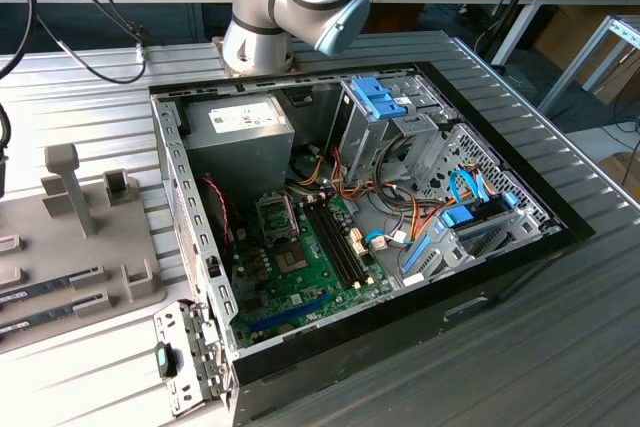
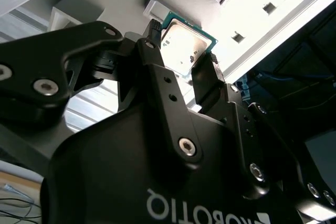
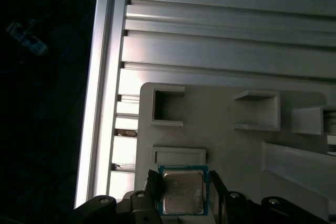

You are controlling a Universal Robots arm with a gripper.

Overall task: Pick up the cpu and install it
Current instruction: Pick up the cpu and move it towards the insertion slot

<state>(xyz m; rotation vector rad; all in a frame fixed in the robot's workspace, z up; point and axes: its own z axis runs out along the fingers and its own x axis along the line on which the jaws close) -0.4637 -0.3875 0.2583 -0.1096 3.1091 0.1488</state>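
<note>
The cpu (image 3: 182, 192) is a small flat square chip with a silvery metal top and a green edge. My gripper (image 3: 182, 183) is shut on it, one black finger against each of two opposite sides. In the second wrist view the cpu (image 2: 185, 45) sits between the black fingertips (image 2: 153, 31) of my gripper (image 2: 181, 40), in front of the grey fixture plate. In the first wrist view it lies beside a shallow rectangular recess (image 3: 178, 156) of that plate. The silvery metal socket frame (image 1: 277, 215) sits on the green motherboard (image 1: 300, 277) inside the open computer case.
The grey fixture plate (image 3: 236, 129) has raised posts and pockets and rests on a ribbed aluminium table (image 3: 226, 51). In the exterior view the fixture (image 1: 80, 237) is at the left of the case (image 1: 470, 297). The grey power supply (image 1: 240, 127), drive cages (image 1: 400, 117) and cables surround the motherboard.
</note>
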